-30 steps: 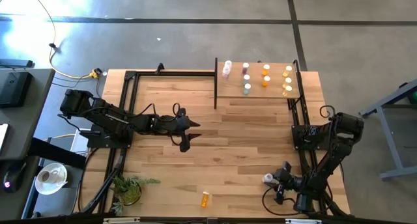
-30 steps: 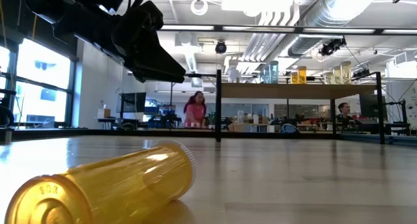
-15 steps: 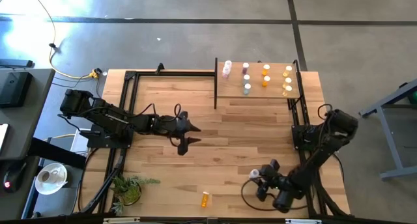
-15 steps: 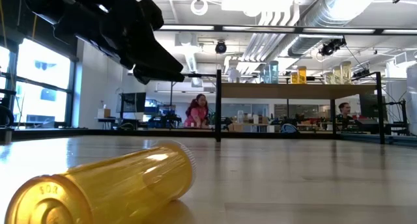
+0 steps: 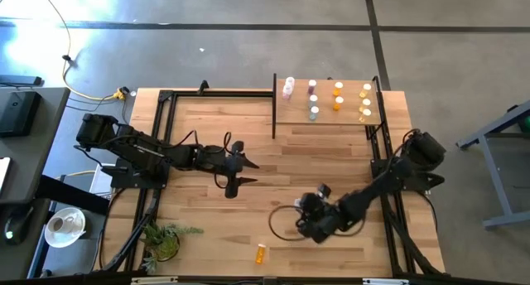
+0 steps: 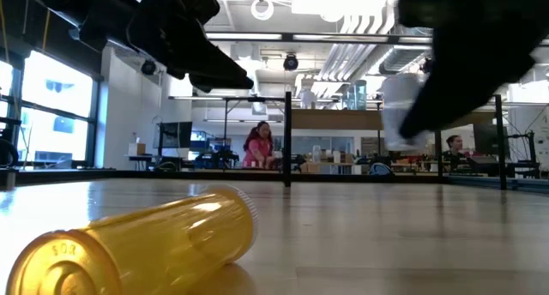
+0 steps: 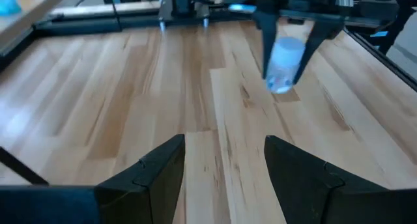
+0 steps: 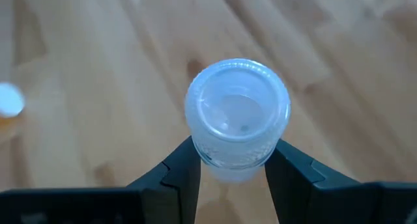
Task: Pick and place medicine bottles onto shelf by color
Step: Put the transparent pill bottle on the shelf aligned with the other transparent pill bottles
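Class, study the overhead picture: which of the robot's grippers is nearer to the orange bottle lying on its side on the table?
The right gripper, holding a clear bottle, is diagonally above the orange bottle. The left gripper is open, farther up at mid-table.

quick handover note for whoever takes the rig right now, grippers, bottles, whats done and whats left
Right gripper: jaws shut on a clear bottle, carried above the table's front middle.
Left gripper: jaws open, empty, hovering over the table's middle.
Shelf at the back right: about ten bottles standing in rows, pale pink, teal, orange and yellow.
One orange bottle lies on its side at the front edge.
Left: shelve the clear bottle, then fetch the orange one.
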`<action>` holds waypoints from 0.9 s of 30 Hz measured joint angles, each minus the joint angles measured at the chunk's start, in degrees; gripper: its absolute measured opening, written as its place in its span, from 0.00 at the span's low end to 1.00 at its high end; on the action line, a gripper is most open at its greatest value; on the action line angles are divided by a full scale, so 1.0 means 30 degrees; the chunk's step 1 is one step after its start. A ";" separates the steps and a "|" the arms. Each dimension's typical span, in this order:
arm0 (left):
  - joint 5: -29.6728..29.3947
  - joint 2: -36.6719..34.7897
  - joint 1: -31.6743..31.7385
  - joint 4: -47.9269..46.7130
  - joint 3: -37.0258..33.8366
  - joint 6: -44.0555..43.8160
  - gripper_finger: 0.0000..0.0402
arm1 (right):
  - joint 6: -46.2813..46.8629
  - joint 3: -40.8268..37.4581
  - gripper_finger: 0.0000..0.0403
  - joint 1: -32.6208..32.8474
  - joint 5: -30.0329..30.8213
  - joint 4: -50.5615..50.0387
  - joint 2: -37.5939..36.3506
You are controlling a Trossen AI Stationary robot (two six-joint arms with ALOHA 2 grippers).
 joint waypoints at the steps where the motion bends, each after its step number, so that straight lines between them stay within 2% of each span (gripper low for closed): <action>1: 0.0003 0.0000 0.0000 -0.0022 0.0078 0.0243 0.50 | -0.0584 0.0156 0.32 -0.0419 -0.0114 0.0009 0.0000; 7: 0.0000 0.0000 0.0000 -0.0143 0.0195 0.0828 0.50 | -0.3574 0.1191 0.32 -0.2426 -0.0364 -0.0032 0.0000; 14: 0.0000 0.0000 0.0036 -0.0329 0.0377 0.0670 0.50 | -0.6904 0.2824 0.32 -0.4643 -0.1728 -0.0106 -0.0015; 22: -0.0030 0.0000 0.0450 -0.2745 0.2374 0.1812 0.50 | -0.9692 0.3619 0.32 -0.6947 -0.3766 -0.0116 -0.0015; 27: -0.0042 0.0000 0.1018 -0.2971 0.3149 0.2011 0.50 | -1.0817 0.4080 0.32 -0.7966 -0.4390 0.0018 -0.0015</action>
